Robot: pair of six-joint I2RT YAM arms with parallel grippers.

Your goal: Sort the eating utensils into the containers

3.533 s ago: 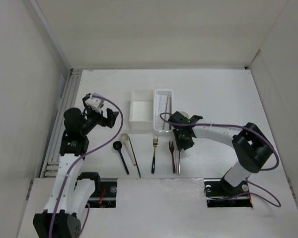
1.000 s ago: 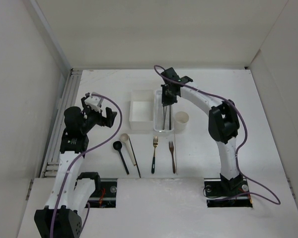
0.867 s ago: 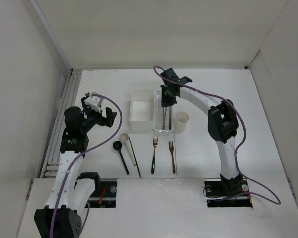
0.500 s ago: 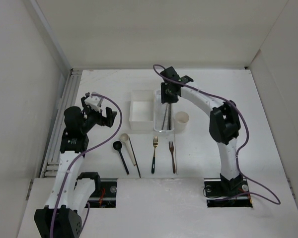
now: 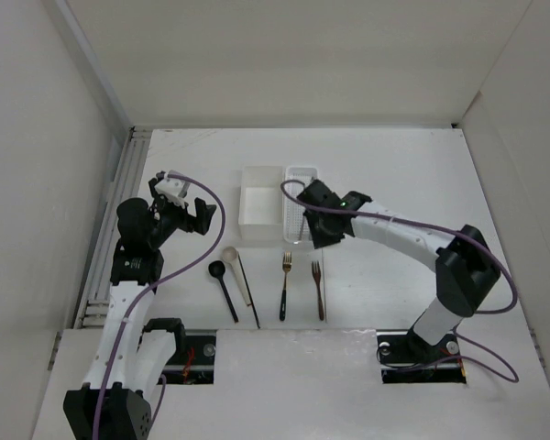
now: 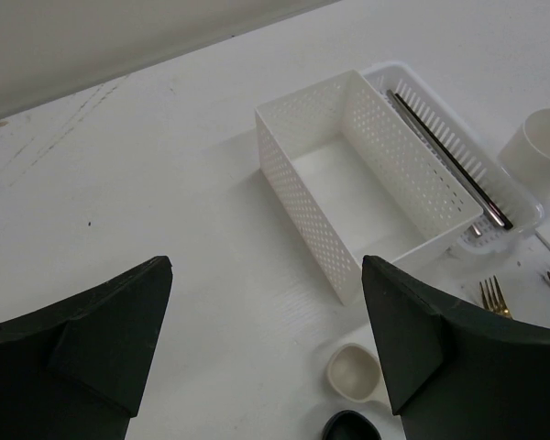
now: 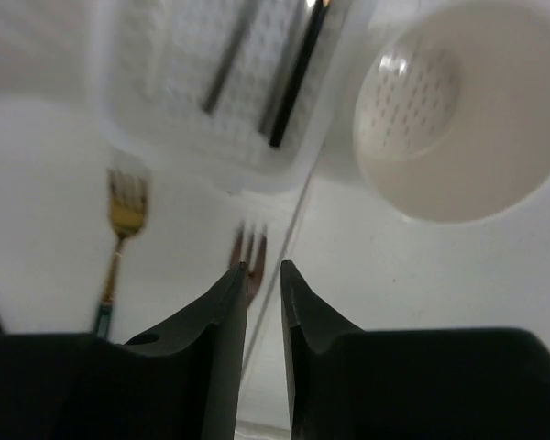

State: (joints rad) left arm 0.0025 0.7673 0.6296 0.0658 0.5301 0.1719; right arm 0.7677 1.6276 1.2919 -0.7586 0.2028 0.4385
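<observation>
Above the near end of the narrow basket point(image 5: 302, 169), where three chopsticks point(image 6: 445, 156) lie sorted, the right claw point(image 7: 261, 270) hovers almost closed, on what I cannot tell, probably bound for the brown fork point(image 5: 318, 286) nearby; the left claw point(image 6: 266, 266) hangs spread wide.

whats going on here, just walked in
A two-armed robot is sorting cutlery into containers. Chopsticks lie in the perforated basket; the square box and round cup are empty. The right gripper hovers low by the basket's near end, above the small brown fork. The left gripper hangs open and empty. The gold fork, black spoon and beige spoon lie on the table.
</observation>
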